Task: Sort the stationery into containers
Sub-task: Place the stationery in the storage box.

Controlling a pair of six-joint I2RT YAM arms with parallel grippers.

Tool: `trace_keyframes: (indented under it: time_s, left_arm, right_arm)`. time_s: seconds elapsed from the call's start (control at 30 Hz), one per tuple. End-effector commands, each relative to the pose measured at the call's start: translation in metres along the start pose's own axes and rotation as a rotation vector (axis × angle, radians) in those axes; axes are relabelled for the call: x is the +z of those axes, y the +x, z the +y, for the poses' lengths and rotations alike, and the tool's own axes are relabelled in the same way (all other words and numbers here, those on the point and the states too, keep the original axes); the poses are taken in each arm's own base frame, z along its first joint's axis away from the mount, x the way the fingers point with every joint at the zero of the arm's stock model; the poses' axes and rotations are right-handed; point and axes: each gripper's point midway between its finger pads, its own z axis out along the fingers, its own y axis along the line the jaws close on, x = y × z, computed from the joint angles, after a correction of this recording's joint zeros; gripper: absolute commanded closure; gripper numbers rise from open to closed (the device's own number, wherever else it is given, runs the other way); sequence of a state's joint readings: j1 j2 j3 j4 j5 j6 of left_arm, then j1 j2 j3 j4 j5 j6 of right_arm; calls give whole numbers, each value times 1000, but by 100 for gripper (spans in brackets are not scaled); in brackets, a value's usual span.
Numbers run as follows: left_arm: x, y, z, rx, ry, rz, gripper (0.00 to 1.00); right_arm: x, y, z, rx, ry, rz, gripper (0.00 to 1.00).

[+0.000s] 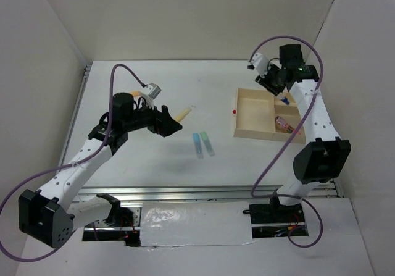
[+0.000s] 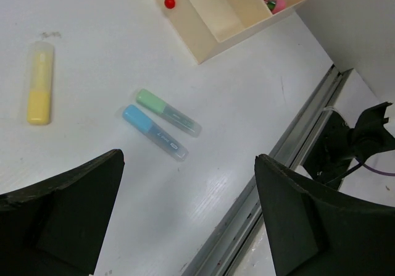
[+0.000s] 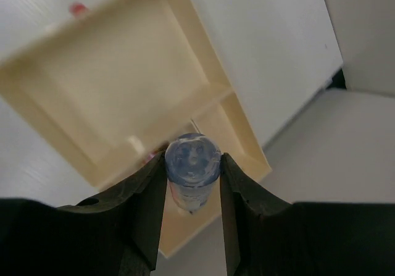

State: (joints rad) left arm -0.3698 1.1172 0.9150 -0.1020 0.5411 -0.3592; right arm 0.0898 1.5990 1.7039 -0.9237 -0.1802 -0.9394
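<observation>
Stationery spread beside a flat pale wooden tray (image 1: 253,134) with one large and two smaller compartments. Nearest the arm bases, left of the tray, a light blue marker-like stick (image 1: 197,141) and a light green marker-like stick (image 1: 208,141) lie side by side on the white table (image 1: 154,165), almost touching. Farther left of the tray, the left gripper (image 1: 174,120) hovers with jaws spread wide and empty; a yellow marker-like stick (image 1: 182,113) lies just beside it. A tiny red dot (image 1: 234,111) sits just beside the tray's left wall. Inside the tray, a pink-red stick (image 1: 284,123) lies in the nearer small compartment. Above the tray's far right part, the right gripper (image 3: 192,183) pinches a blue-and-white stick (image 3: 192,157) upright between its jaws.
</observation>
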Motion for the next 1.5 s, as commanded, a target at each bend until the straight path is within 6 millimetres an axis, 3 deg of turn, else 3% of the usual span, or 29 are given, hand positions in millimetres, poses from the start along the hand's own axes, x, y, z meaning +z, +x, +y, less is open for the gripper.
trace_keyframes:
  time_s: [0.0,0.03,0.13,0.43,0.57,0.63,0.8,1.2,1.23,1.27,1.47]
  left_arm:
    - [-3,-14,5,67,-42,-27,1]
    - [-3,-14,7,70,-50,-25,1]
    - [-3,-9,14,71,-78,-7,1]
    - [-1,-3,23,65,-114,16,1]
    - [0,1,30,59,-129,32,1]
    - [1,3,33,55,-137,38,1]
    - [1,4,40,43,-156,44,1]
    - [4,8,58,-5,-196,85,1]
    - [4,9,59,-9,-195,87,1]
    - [6,9,60,-15,-193,92,1]
    - [2,5,66,-9,-217,85,1]
  right_arm:
    - [1,52,-43,-169,99,173,100]
    - [6,49,-54,-203,142,165,100]
    - [14,87,-78,-228,207,258,100]
    - [55,112,-104,-294,201,286,98]
    - [77,121,-102,-310,151,310,96]
    - [79,116,-108,-293,158,293,97]
    - [101,118,-101,-318,121,328,95]
    - [120,126,-98,-346,66,433,70]
    - [120,125,-98,-348,71,438,60]
    - [121,128,-97,-350,72,448,57]
    - [120,129,-96,-350,61,462,51]
